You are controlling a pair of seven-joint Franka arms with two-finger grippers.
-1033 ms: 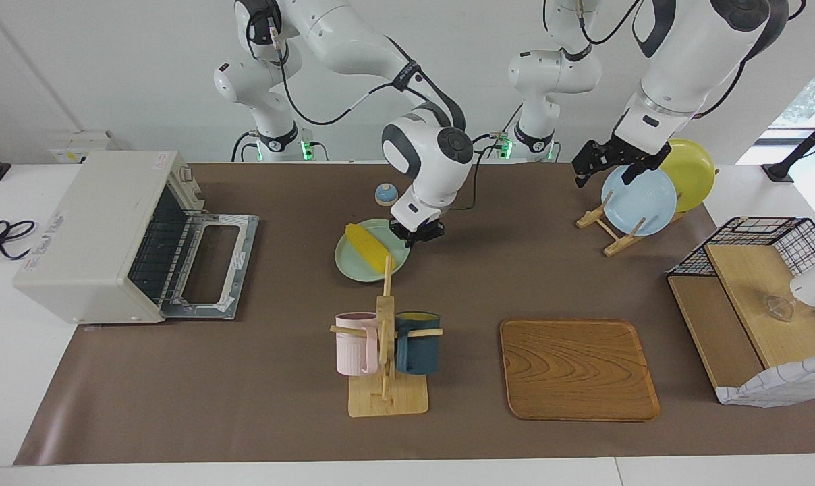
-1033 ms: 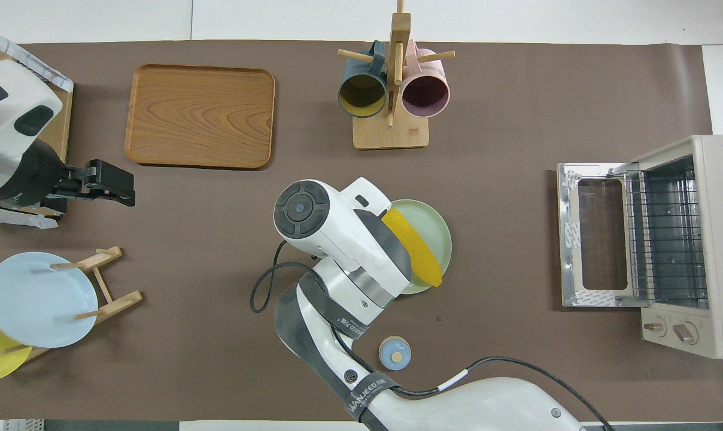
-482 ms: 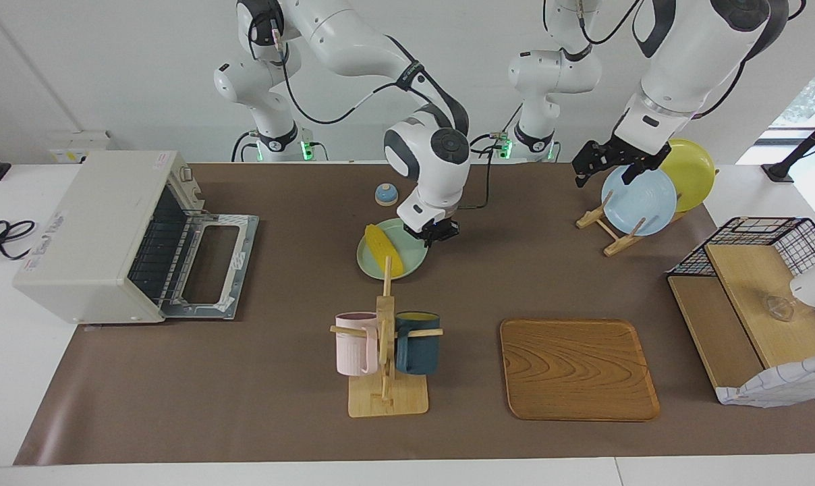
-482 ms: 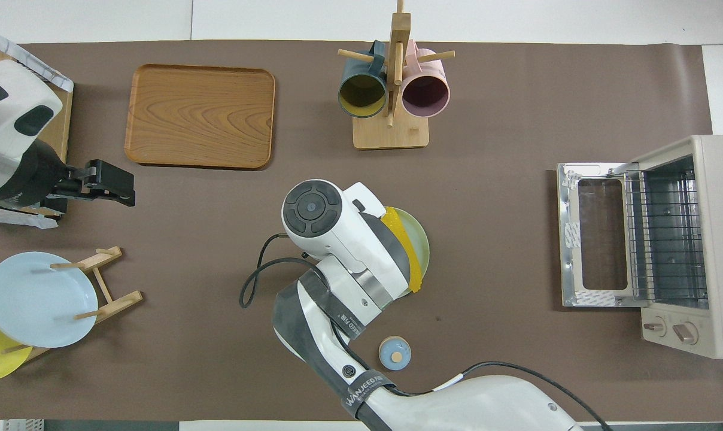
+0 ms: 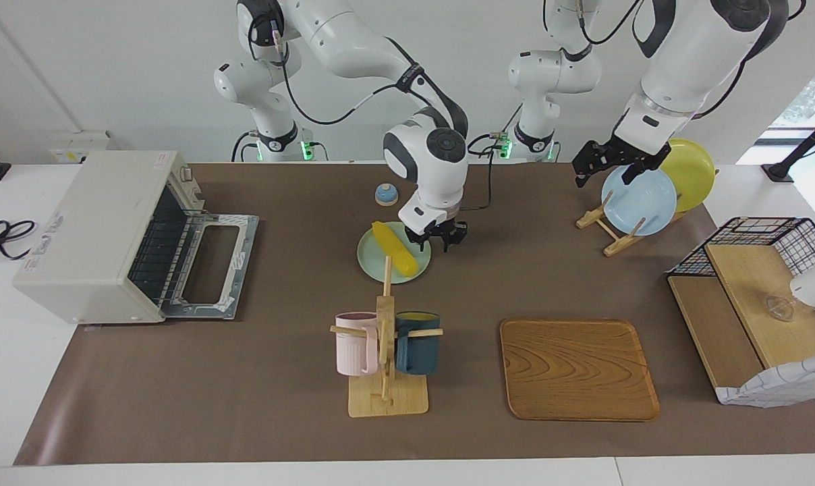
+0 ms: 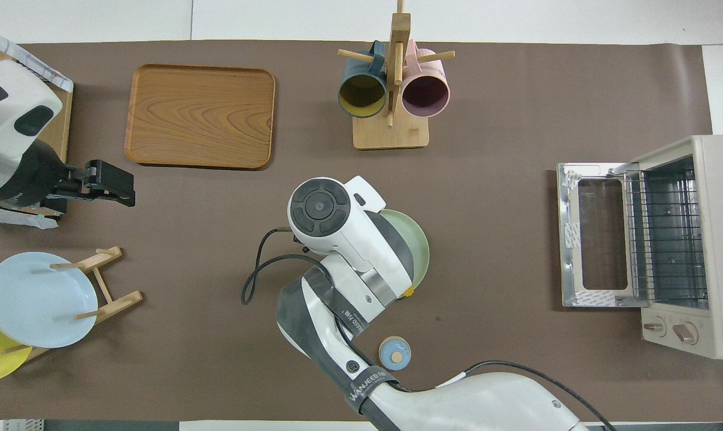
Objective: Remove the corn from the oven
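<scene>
The yellow corn [image 5: 395, 248] lies on a pale green plate [image 5: 370, 260] in the middle of the table, outside the oven [image 5: 90, 229]. In the overhead view only the corn's tip [image 6: 408, 293] shows past the right arm. The off-white oven stands at the right arm's end of the table with its door [image 5: 208, 263] folded down and its rack [image 6: 667, 239] bare. My right gripper [image 5: 438, 241] hangs open just over the plate's rim, on the side toward the left arm's end, holding nothing. My left gripper [image 5: 604, 167] waits open high over the table beside the plate rack.
A mug stand [image 5: 386, 351] with a pink and a dark blue mug stands farther from the robots than the plate. A wooden tray [image 5: 578, 369], a rack with a blue plate [image 5: 640, 199] and a yellow one, a small blue knob [image 5: 386, 194] and a wire shelf [image 5: 758, 304] share the table.
My right gripper, shut at the green plate's rim, slid plate and corn toward the left arm's end, then opened. The corn turned on the plate. The left arm stayed still.
</scene>
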